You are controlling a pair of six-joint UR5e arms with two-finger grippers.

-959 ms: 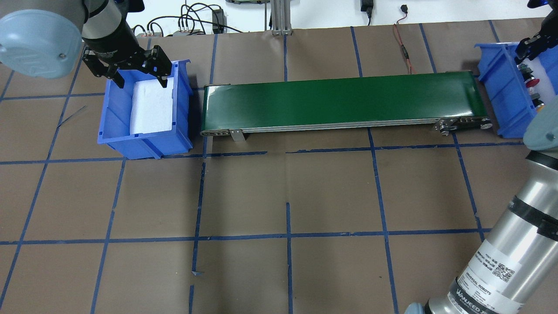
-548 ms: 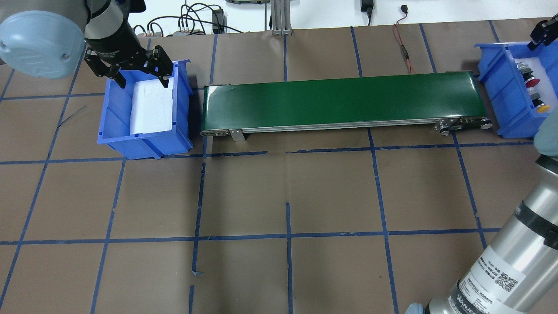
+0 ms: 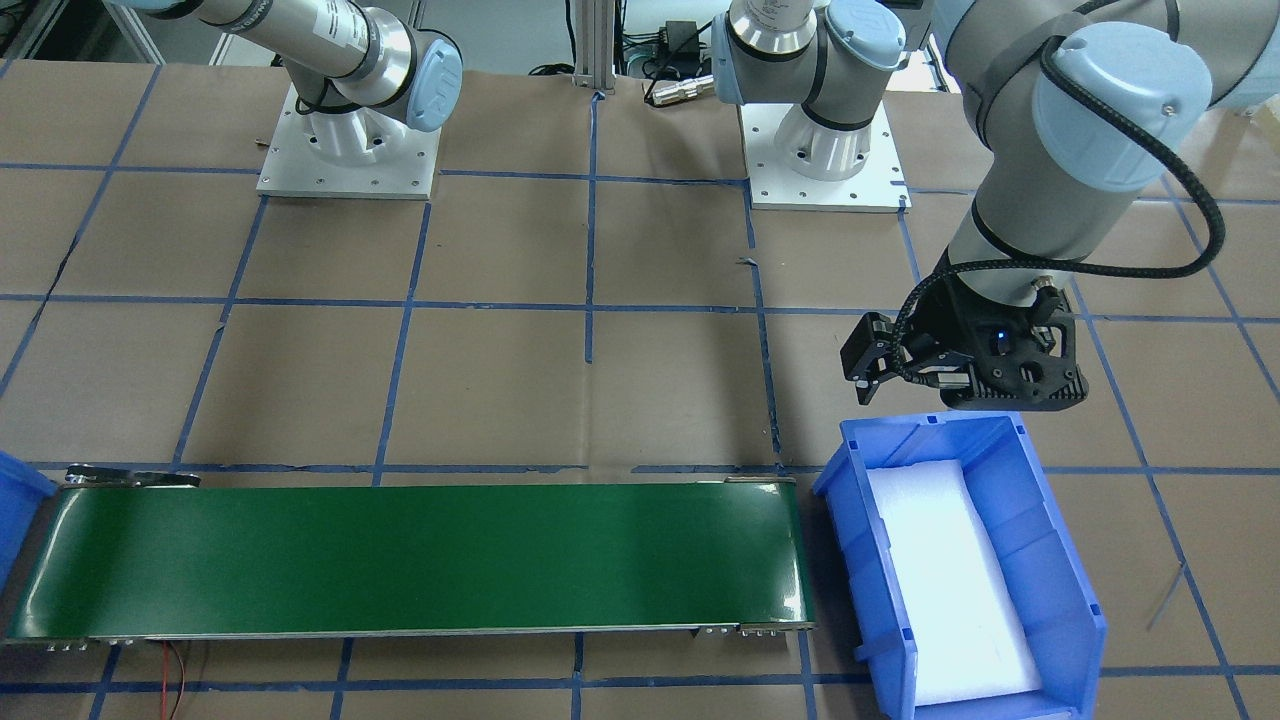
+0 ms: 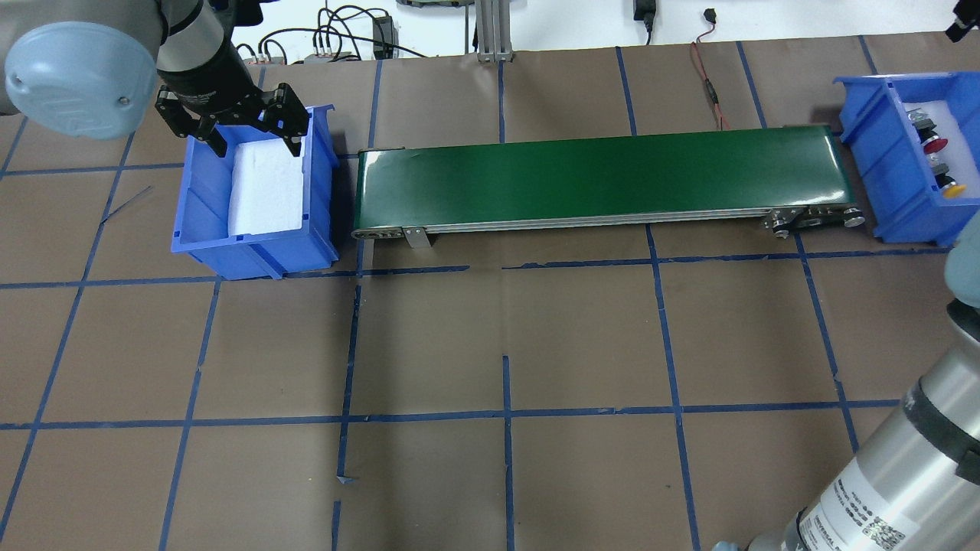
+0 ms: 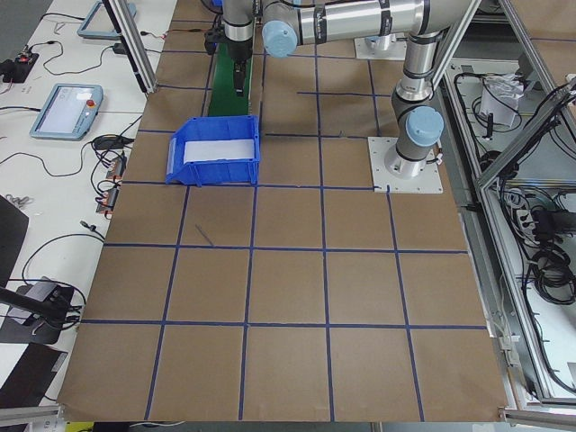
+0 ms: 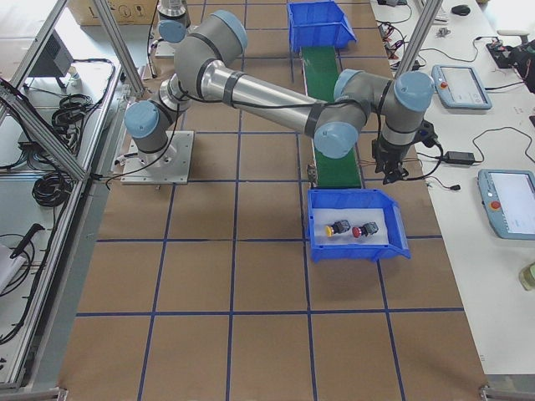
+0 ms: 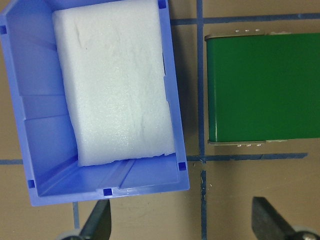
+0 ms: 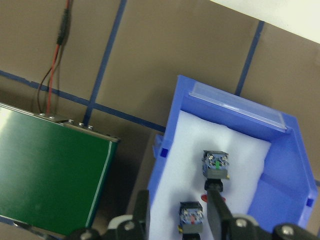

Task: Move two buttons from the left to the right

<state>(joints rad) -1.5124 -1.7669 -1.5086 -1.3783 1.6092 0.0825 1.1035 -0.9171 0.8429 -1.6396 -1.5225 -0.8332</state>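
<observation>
The red-capped button [image 4: 935,143] and the yellow-capped button [image 4: 952,189] lie on white foam in the right blue bin [image 4: 880,168]. They also show in the exterior right view, red [image 6: 362,230] and yellow [image 6: 338,229]. The right wrist view shows the red one's contact block [image 8: 216,167] and the other block [image 8: 191,217]. My right gripper [image 8: 179,212] is open and empty, above the bin's near end, at the overhead view's top right edge [image 4: 963,19]. My left gripper [image 4: 241,138] is open and empty over the far end of the left blue bin [image 4: 256,243], which holds only white foam [image 7: 115,85].
A green conveyor belt [image 4: 597,176] runs between the two bins. A red and black cable [image 4: 708,76] lies on the table behind its right end. The right arm's large links [image 4: 903,474] cover the near right corner of the overhead view.
My right gripper has risen from over the right bin and drawn off towards the far right corner. The right arm's elbow shifted, uncovering the yellow button. The left gripper moved slightly.
</observation>
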